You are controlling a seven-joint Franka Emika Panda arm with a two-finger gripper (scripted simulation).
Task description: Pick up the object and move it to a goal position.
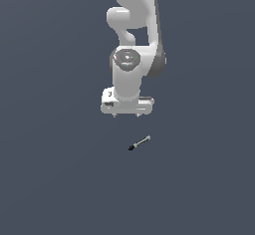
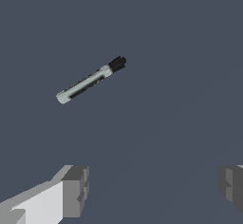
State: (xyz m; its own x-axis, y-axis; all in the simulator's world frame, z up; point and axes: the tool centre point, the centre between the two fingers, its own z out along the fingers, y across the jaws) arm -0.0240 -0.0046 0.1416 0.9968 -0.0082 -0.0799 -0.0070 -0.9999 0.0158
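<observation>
The object (image 1: pixel 140 143) is a tiny thin rod with a light grey shaft and a black tip, lying flat on the dark floor below the arm in the exterior view. In the wrist view the rod (image 2: pixel 90 80) lies at a slant, ahead of the fingers and apart from them. My gripper (image 2: pixel 152 187) is open and empty, its two grey fingertips (image 2: pixel 76 190) spread wide. In the exterior view the gripper (image 1: pixel 127 113) hangs above the floor, a little to the exterior view's left of the rod; its fingertips barely show there.
The white arm (image 1: pixel 132 40) rises behind the gripper at the top centre of the exterior view. A flat dark grey-blue floor (image 1: pixel 60 179) lies all around. No goal marker shows.
</observation>
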